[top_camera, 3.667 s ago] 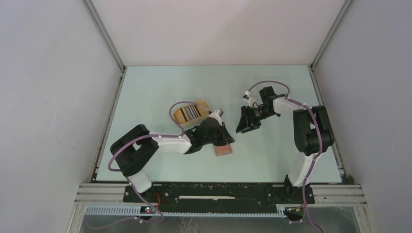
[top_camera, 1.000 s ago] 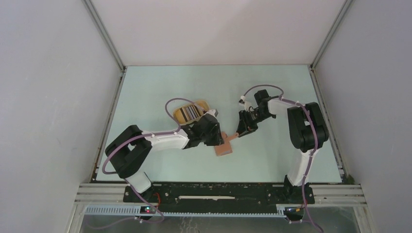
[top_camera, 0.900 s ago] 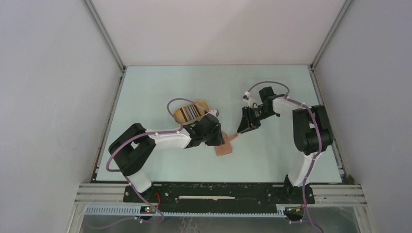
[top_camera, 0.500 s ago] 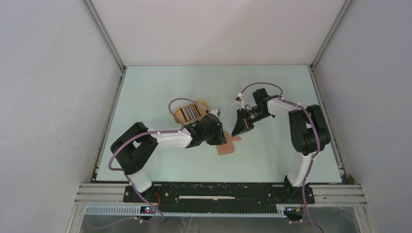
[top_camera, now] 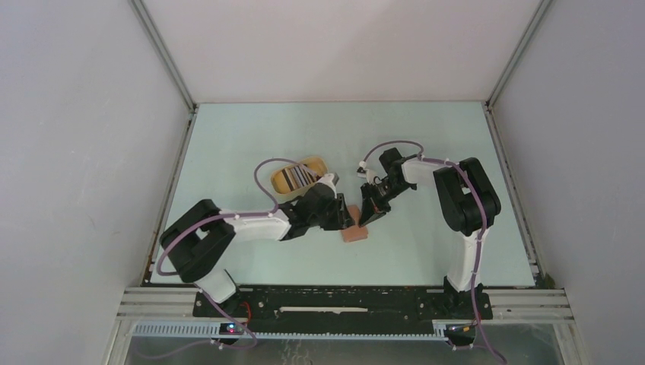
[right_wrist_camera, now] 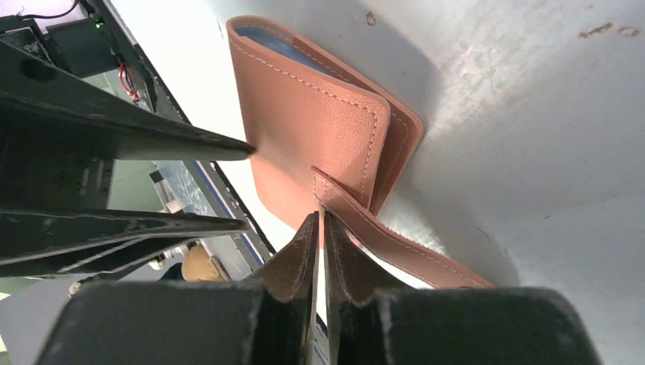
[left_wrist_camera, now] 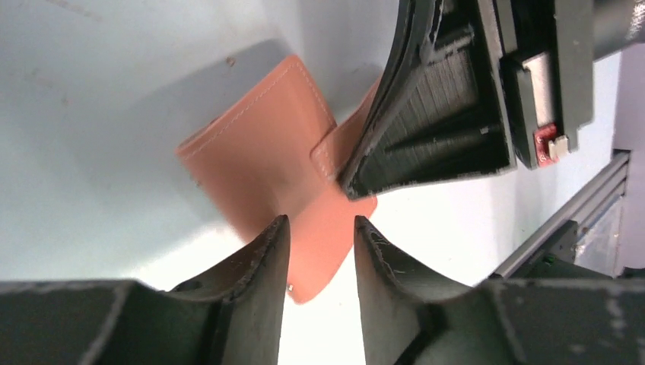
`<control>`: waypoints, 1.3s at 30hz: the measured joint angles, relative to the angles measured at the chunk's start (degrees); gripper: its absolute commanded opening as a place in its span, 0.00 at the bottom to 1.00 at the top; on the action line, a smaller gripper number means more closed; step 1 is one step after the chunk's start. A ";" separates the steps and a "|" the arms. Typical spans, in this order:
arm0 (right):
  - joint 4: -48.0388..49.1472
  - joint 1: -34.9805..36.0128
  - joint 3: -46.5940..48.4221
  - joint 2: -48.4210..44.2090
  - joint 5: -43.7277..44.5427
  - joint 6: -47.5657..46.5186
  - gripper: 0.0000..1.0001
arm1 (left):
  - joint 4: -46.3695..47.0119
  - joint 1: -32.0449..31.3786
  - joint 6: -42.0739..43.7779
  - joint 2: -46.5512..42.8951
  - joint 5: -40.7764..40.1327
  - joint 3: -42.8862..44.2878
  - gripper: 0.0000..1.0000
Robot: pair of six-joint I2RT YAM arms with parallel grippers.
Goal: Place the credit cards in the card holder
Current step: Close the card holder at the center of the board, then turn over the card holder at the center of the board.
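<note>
The reddish-brown card holder (top_camera: pixel 354 233) lies on the table, partly folded, with a blue edge (right_wrist_camera: pixel 280 42) showing in its open side. Its snap tab (right_wrist_camera: pixel 395 243) sticks out toward my right gripper (right_wrist_camera: pixel 319 220), whose fingers are pinched together on the tab's end. My left gripper (left_wrist_camera: pixel 318 228) stands open just over the holder's (left_wrist_camera: pixel 258 160) near edge, one fingertip on each side of a corner. In the top view the two grippers, left (top_camera: pixel 346 216) and right (top_camera: pixel 370 214), meet over the holder. Striped credit cards (top_camera: pixel 298 176) lie in the oval tan tray.
The oval tan tray (top_camera: pixel 316 163) sits just behind the left arm's wrist. The left arm's purple cable loops over the tray. The enclosure's walls close in the table on the left, right and back.
My right gripper has moved left and down to the holder and closed its jaws on the tab. The left gripper has opened slightly and shifted a little to the left.
</note>
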 measured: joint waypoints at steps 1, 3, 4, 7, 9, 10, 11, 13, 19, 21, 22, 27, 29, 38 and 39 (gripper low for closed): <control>-0.15 0.04 0.13 0.00 0.42 0.22 0.13 | 0.83 0.00 -0.26 -1.60 -0.09 -1.49 0.52; -0.35 0.07 0.22 0.00 0.92 0.52 0.13 | 2.49 0.00 -0.98 -5.25 -0.37 -4.92 0.62; -0.44 0.04 0.31 0.00 1.18 0.70 0.13 | 3.54 0.00 -1.38 -7.41 -0.79 -6.91 0.67; -0.63 0.07 0.48 0.00 1.68 0.87 0.13 | 5.60 0.00 -3.15 -12.74 -2.64 -11.93 0.75; -0.74 0.07 0.55 0.00 1.86 0.90 0.13 | 6.12 0.00 -4.31 -14.03 -3.52 -13.46 0.76; -0.85 0.07 0.66 0.00 2.01 0.87 0.13 | 6.45 0.00 -4.81 -13.88 -3.78 -13.70 0.77; -1.01 0.07 0.76 0.00 2.21 0.87 0.13 | 6.82 0.00 -5.29 -13.29 -3.85 -13.70 0.77; -1.14 0.09 0.85 0.00 2.49 0.87 0.13 | 8.24 0.00 -6.36 -10.80 -3.74 -13.49 0.78; -1.40 0.09 0.98 0.02 2.73 0.85 0.12 | 15.50 0.20 -10.45 -3.08 -3.10 -12.31 0.77; -1.42 0.04 1.01 0.02 2.75 0.85 0.12 | 17.40 0.31 -11.43 -2.10 -3.13 -12.24 0.75; -1.44 0.02 1.01 0.02 2.75 0.85 0.12 | 18.23 0.35 -11.98 -1.64 -3.13 -12.24 0.71; -1.49 0.00 1.01 0.02 2.75 0.79 0.12 | 22.18 1.05 -14.34 1.22 -2.73 -12.17 0.63; -1.51 -0.04 1.03 0.02 2.80 0.72 0.12 | 23.85 1.29 -15.02 2.25 -2.56 -12.17 0.61; -1.81 -0.46 1.05 0.02 2.93 0.63 0.13 | 28.35 2.03 -16.85 6.01 -1.27 -11.52 0.43; -1.86 -0.55 1.05 0.02 2.91 0.61 0.13 | 28.46 2.10 -16.85 6.29 -1.20 -11.43 0.39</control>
